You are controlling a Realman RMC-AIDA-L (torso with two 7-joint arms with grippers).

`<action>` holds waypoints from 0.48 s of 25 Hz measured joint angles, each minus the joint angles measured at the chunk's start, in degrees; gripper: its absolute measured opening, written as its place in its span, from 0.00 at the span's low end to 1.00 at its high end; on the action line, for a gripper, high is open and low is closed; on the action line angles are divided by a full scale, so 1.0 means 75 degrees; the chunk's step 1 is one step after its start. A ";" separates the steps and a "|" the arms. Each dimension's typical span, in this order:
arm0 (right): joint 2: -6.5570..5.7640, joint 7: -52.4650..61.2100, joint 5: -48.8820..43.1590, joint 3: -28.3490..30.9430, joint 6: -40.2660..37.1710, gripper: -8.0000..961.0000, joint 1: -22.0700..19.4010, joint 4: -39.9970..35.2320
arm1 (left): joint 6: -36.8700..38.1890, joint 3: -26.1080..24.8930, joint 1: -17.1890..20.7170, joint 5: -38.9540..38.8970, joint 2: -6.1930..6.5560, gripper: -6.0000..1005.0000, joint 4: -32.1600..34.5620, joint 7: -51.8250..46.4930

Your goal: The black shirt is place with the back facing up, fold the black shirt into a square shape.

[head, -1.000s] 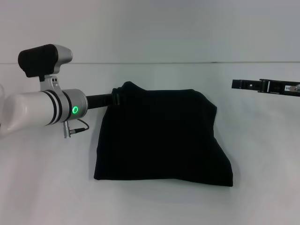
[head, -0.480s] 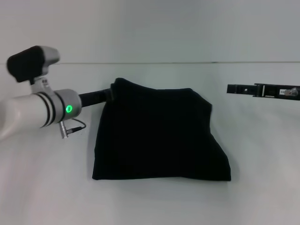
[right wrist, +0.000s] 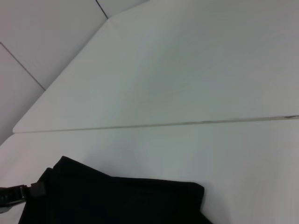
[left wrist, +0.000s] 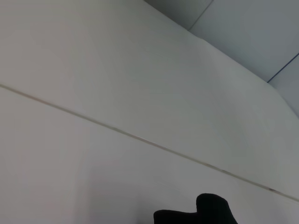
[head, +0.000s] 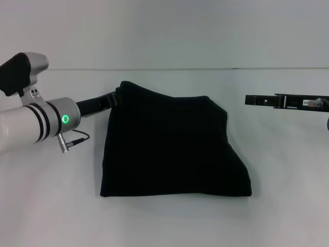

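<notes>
The large, soft black shirt (head: pixel 172 149) lies folded on the white tabletop (head: pixel 288 206). The left tool (head: pixel 114 97) meets its far left corner, grip unclear; the right tool (head: pixel 249 99) hovers apart, its opening unclear.

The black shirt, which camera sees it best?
The head view: the whole folded black shirt lies there on the white table. The right wrist view shows only its far edge; the left wrist view shows just one small corner.
</notes>
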 joint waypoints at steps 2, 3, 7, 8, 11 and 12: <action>-0.0001 0.0000 0.0000 0.0001 0.0001 0.97 0.0013 0.0000 | -0.0027 0.0000 0.0025 -0.0003 -0.0003 0.01 0.0009 0.0001; -0.0002 0.0000 0.0000 0.0002 0.0001 0.97 0.0014 0.0000 | -0.0030 0.0000 0.0032 -0.0005 -0.0005 0.01 0.0017 0.0001; -0.0004 0.0000 0.0000 0.0002 0.0015 0.97 0.0017 -0.0007 | -0.0161 0.0001 0.0047 0.0002 0.0002 0.02 0.0039 0.0001; -0.0004 0.0000 0.0000 0.0002 0.0025 0.97 0.0021 -0.0007 | -0.0272 0.0002 0.0049 0.0018 0.0003 0.02 0.0026 0.0001; -0.0004 -0.0008 0.0006 0.0002 0.0048 0.97 0.0030 -0.0006 | -0.0359 0.0003 0.0049 0.0026 0.0004 0.02 0.0016 0.0000; -0.0005 -0.0009 0.0009 0.0002 0.0052 0.97 0.0030 -0.0006 | -0.0387 0.0009 0.0040 0.0026 0.0006 0.02 0.0007 0.0000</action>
